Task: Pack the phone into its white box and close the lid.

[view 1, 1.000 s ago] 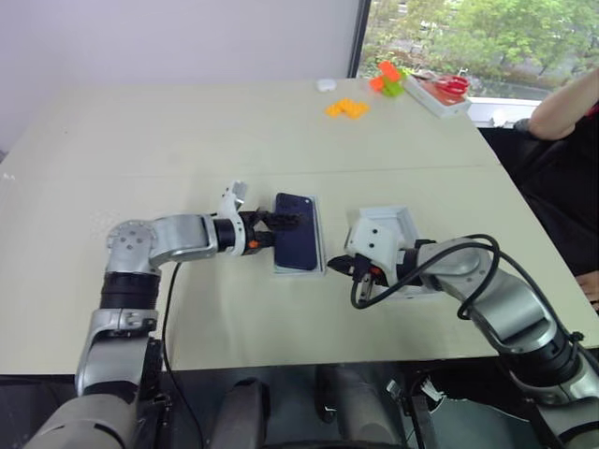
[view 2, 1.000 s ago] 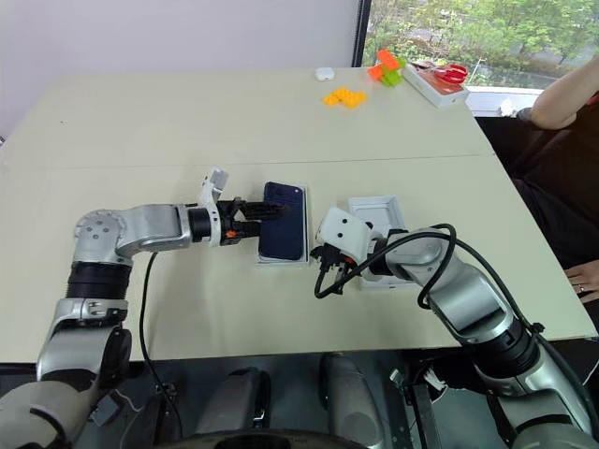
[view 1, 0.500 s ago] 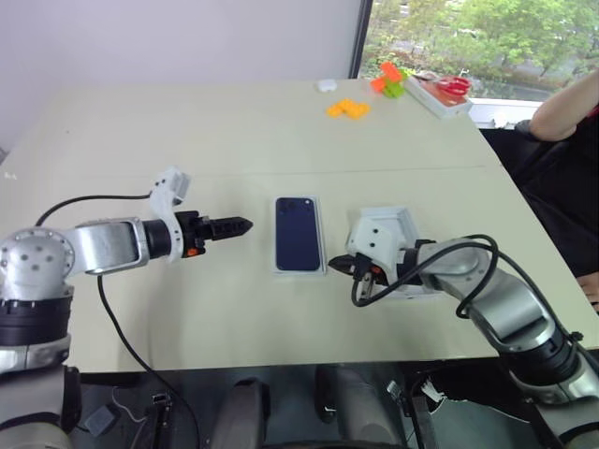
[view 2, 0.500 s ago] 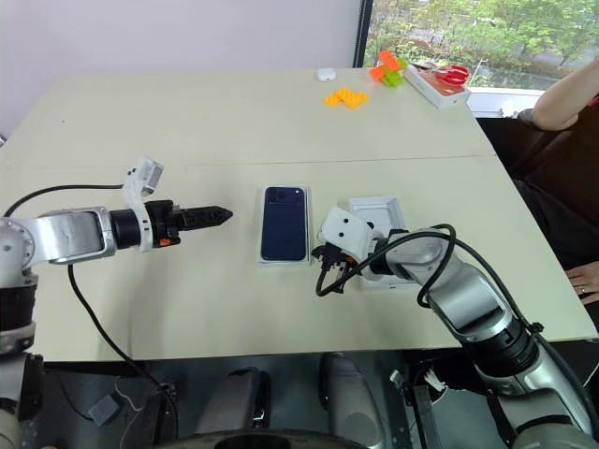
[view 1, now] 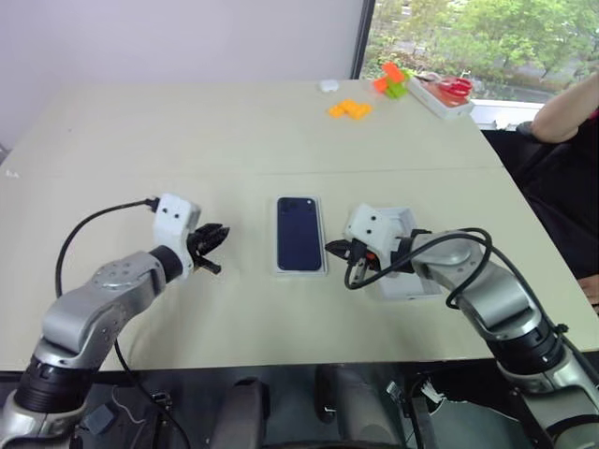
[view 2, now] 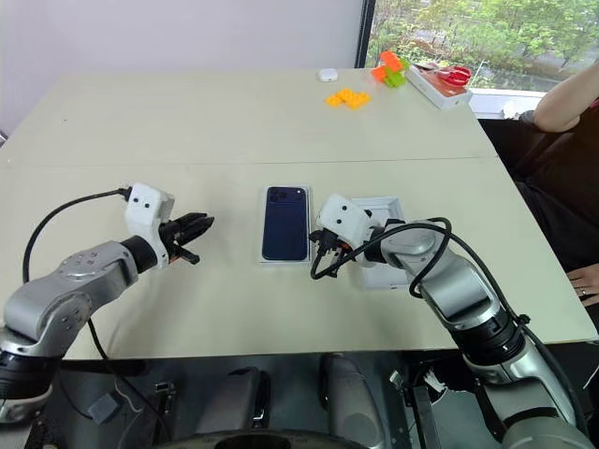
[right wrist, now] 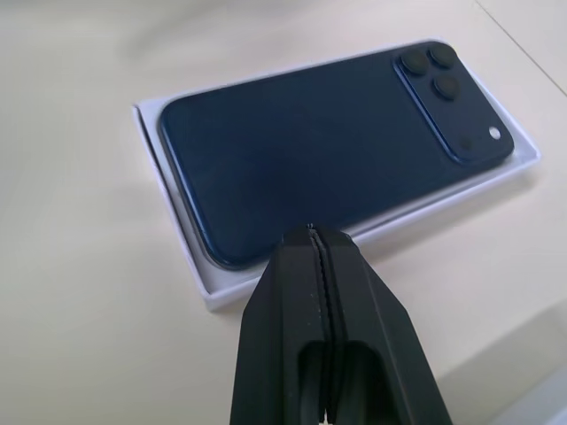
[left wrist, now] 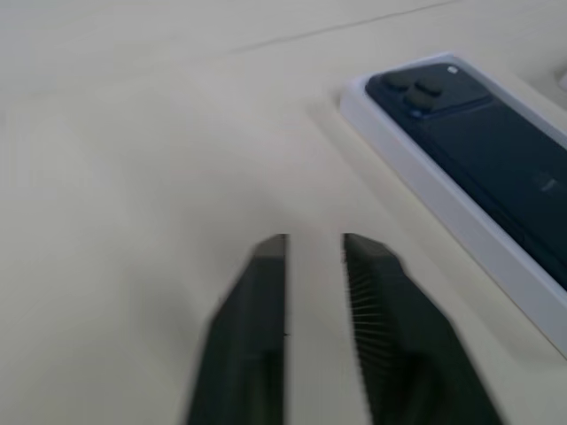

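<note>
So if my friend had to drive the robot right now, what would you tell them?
Left gripper: empty, off to the left of the box, over bare table. In the left wrist view a small gap shows between its jaws.
Right gripper: jaws shut, empty, tip close to the box's right edge.
Phone: lying flat, back up, inside the white box in the middle of the table.
Lid: on the table right of the box, under the right arm.
Done: phone is in the box.
Left: pick up the lid, set it over the box and press it shut.
</note>
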